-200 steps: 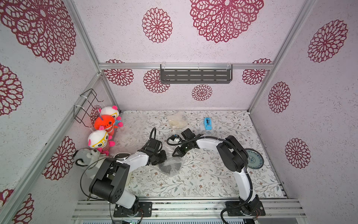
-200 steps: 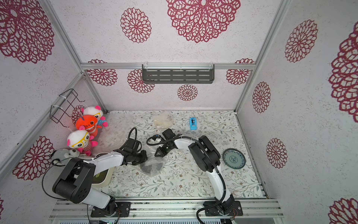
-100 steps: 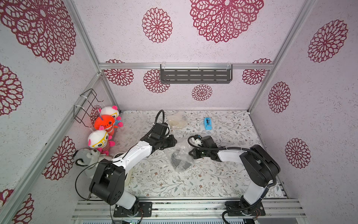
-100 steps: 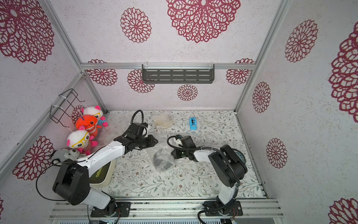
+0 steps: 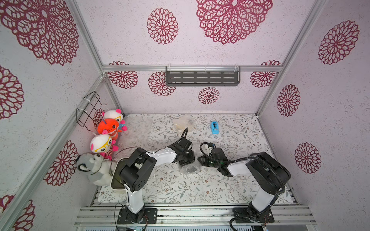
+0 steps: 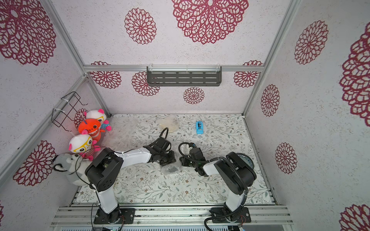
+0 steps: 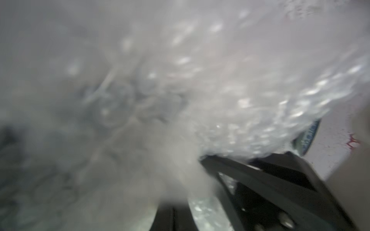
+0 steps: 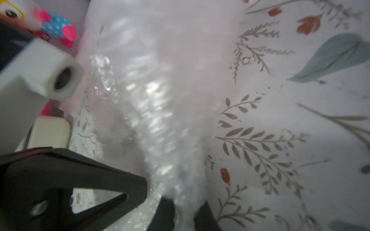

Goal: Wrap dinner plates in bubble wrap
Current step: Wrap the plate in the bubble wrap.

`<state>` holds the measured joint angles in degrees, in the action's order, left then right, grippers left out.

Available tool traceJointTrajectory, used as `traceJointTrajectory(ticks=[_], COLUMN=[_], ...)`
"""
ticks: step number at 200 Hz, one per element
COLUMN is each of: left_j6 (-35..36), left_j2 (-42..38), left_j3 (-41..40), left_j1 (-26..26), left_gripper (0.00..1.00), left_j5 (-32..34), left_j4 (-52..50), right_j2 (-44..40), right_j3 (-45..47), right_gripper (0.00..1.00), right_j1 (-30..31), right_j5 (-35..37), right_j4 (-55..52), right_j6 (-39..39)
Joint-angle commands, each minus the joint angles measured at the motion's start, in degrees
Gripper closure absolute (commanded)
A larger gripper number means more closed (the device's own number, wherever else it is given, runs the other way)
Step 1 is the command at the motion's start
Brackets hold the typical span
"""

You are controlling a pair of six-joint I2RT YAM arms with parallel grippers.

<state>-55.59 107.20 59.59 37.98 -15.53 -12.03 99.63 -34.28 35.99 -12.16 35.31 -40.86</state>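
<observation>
Black dinner plate (image 6: 173,169) lies bundled in bubble wrap (image 5: 184,172) at table (image 5: 180,190) centre. Left end effector (image 5: 187,161) clenched; right end effector (image 5: 200,160): nearly shut. Recommend drawing loose folds snug, 1 side first.

The left pincer (image 5: 187,160) has swung back from the rear onto the bubble wrap (image 5: 190,170).

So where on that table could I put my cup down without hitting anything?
The table is bare along the front, between the bubble-wrapped bundle and the metal rail. The back right corner, past the blue tape dispenser, is free too. The middle is crowded: the left gripper and right gripper meet at the bundle. Plush toys line the left wall.
</observation>
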Motion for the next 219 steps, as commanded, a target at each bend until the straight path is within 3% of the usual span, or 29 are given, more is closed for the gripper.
traceJointTrajectory(ticks=[1,18,43,71,89,120,148,182,201,219], left_j6=[-3.3,-3.0,-2.8,-2.8,-3.7,-5.0,-6.4,-7.3,-7.2,-7.2], left_j2=[-0.5,0.7,2.6,2.1,2.2,3.7,3.7,0.1,-4.1,-7.3], left_j3=[-4.1,-5.3,-4.8,-4.8,-5.4,-5.9,-7.0,-11.5,-15.6,-18.6], left_j1=[-0.5,-1.0,-1.0,-1.1,-1.2,-1.5,-1.5,-2.2,-3.4,-5.5], left_gripper=[1.0,1.0,1.0,1.0,1.0,1.0,1.0,1.0,0.86,0.8], left_j5=[5.1,4.2,2.8,3.9,4.3,3.5,3.8,3.7,2.4,-0.1], left_j4=[-2.0,-0.7,0.3,-0.5,-0.4,0.2,1.3,8.2,15.7,22.4], right_j2=[-2.0,-0.6,3.0,4.9,2.3,-0.6,0.2,3.2,4.7,4.7], right_j3=[-0.6,-2.3,-8.5,-15.8,-16.7,-20.1,-19.3,-15.6,-15.2,-14.7], right_gripper=[0.6,0.52,0.52,0.87,1.0,1.0,1.0,1.0,1.0,1.0], right_j1=[-1.9,-3.8,-5.5,-5.4,-4.3,1.4,6.8,10.5,11.6,11.8], right_j5=[-0.8,-6.0,-10.4,-13.1,-11.6,-7.3,-1.5,5.3,8.6,8.9], right_j4=[3.7,4.5,1.8,-7.2,-12.3,-27.7,-33.1,-31.6,-32.3,-31.5], right_j6=[2.3,5.2,11.2,22.1,32.6,60.3,80.8,90.3,92.8,93.3])
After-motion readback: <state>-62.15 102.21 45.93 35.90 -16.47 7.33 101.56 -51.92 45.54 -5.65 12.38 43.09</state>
